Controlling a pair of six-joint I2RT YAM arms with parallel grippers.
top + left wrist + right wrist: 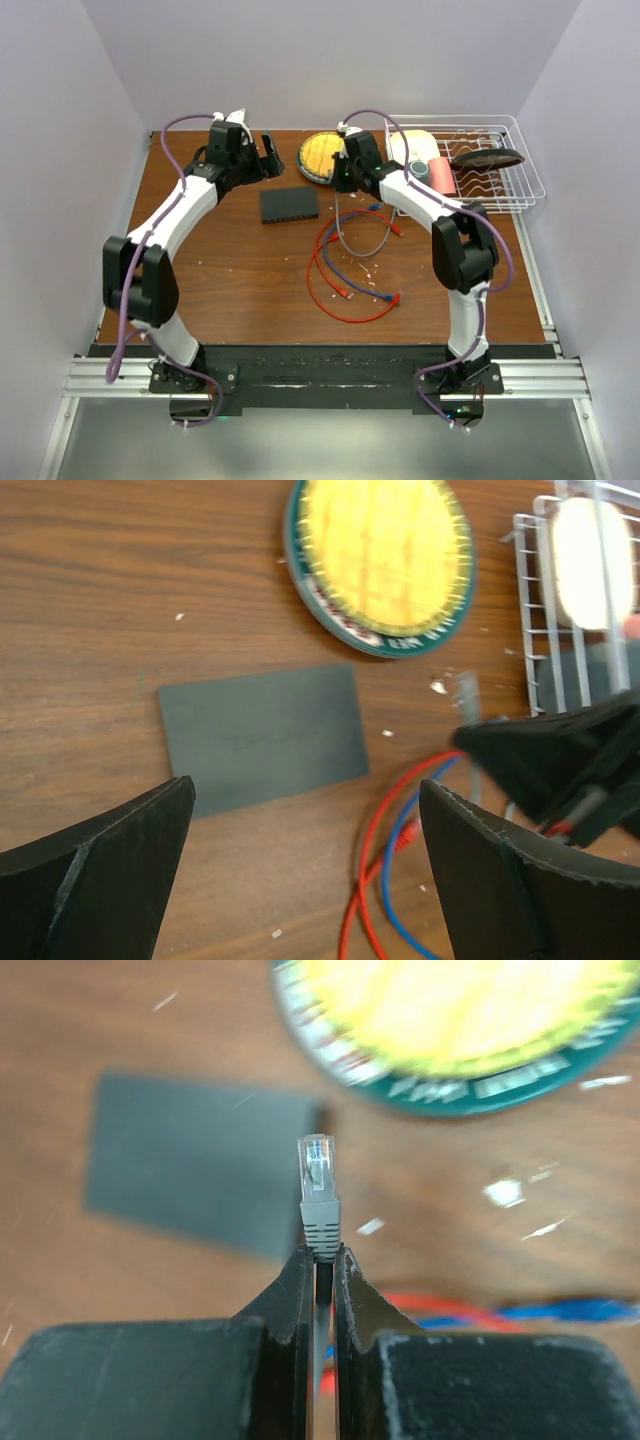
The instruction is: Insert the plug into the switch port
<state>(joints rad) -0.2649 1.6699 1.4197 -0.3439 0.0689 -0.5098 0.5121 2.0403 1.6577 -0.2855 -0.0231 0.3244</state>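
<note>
The switch (289, 204) is a flat dark grey box lying on the wooden table, also in the left wrist view (262, 738) and the right wrist view (200, 1165). Its sockets show along its front edge. My right gripper (320, 1255) is shut on the boot of a grey cable's plug (319, 1188), whose clear tip sticks out past the fingertips, held above the table to the right of the switch (345, 178). My left gripper (305, 790) is open and empty, hovering behind and left of the switch (263, 158).
A round yellow dish (322, 155) sits behind the switch. Red (345, 300), blue (345, 262) and grey (368, 238) cables lie looped in the table's middle. A white wire rack (490, 175) holding plates and a cup stands at the back right.
</note>
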